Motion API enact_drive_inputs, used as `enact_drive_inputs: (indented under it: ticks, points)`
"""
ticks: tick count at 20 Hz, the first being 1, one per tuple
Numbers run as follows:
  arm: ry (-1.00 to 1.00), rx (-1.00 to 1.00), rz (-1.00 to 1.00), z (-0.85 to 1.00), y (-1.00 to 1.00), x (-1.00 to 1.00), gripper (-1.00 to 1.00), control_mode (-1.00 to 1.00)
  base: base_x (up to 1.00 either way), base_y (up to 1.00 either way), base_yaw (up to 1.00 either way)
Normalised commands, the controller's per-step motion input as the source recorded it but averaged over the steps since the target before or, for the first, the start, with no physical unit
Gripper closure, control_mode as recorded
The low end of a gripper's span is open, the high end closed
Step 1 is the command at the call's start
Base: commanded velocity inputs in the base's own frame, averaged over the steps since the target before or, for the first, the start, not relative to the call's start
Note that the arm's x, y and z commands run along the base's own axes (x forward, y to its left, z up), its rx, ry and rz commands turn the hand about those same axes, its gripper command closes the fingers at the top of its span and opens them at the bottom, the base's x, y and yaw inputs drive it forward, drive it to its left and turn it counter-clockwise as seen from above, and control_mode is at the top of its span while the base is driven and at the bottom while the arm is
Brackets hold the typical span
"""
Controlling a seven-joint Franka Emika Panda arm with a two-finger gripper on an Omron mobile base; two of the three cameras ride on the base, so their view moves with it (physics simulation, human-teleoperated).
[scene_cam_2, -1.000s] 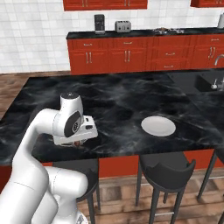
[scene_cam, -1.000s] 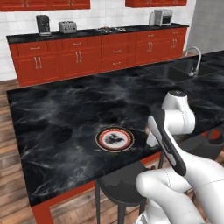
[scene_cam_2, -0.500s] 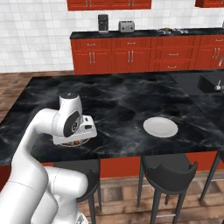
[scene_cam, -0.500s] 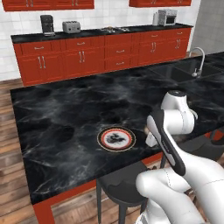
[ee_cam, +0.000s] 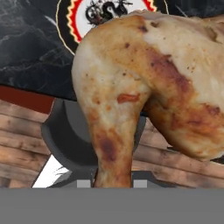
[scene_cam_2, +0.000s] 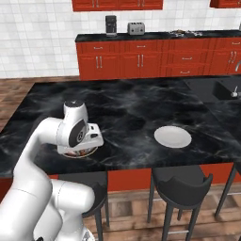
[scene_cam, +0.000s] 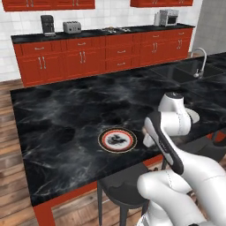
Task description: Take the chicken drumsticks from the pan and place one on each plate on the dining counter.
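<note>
A golden-brown chicken drumstick (ee_cam: 144,74) looms close in the hand view, and my gripper (ee_cam: 113,181) is shut on it. Behind it lies the dark-rimmed plate (ee_cam: 109,17) with the red-gold band. That plate (scene_cam: 117,140) sits near the front edge of the dining counter (scene_cam: 66,110). My hand (scene_cam: 150,139) hovers just to its right, at the counter's edge. From the right base, the hand (scene_cam_2: 87,139) hangs over the same plate (scene_cam_2: 75,153), and the plain white plate (scene_cam_2: 172,136) lies farther right. The pan is out of view.
Dark stools (scene_cam: 121,185) (scene_cam_2: 181,181) stand under the counter's front edge, below my hand. A sink with a faucet (scene_cam: 198,62) is set in the counter to the right. Red cabinets (scene_cam: 88,57) line the back wall.
The whole picture has shifted slightly as the base moved. My arm has moved slightly left, with the drumstick still in the gripper beside the dark-rimmed plate.
</note>
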Motion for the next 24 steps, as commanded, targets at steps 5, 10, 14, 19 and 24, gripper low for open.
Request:
enact_drive_inputs:
  ticks: [5,10,14,19,24]
  points:
    - [0.00,-0.06,0.00,-0.09,0.64,0.69,1.00,-1.00,0.00,0.00,0.00]
    - [0.09,0.00,0.00,-0.16,0.40,0.72,1.00,-1.00,0.00,0.00,0.00]
    - [0.11,0.00,0.00,-0.34,0.26,0.72,1.00,-1.00,0.00,0.00,0.00]
    - [0.03,0.00,0.00,-0.33,0.20,0.58,1.00,-1.00,0.00,0.00,0.00]
    - [0.00,-0.02,0.00,-0.27,0.24,0.37,1.00,-1.00,0.00,0.00,0.00]
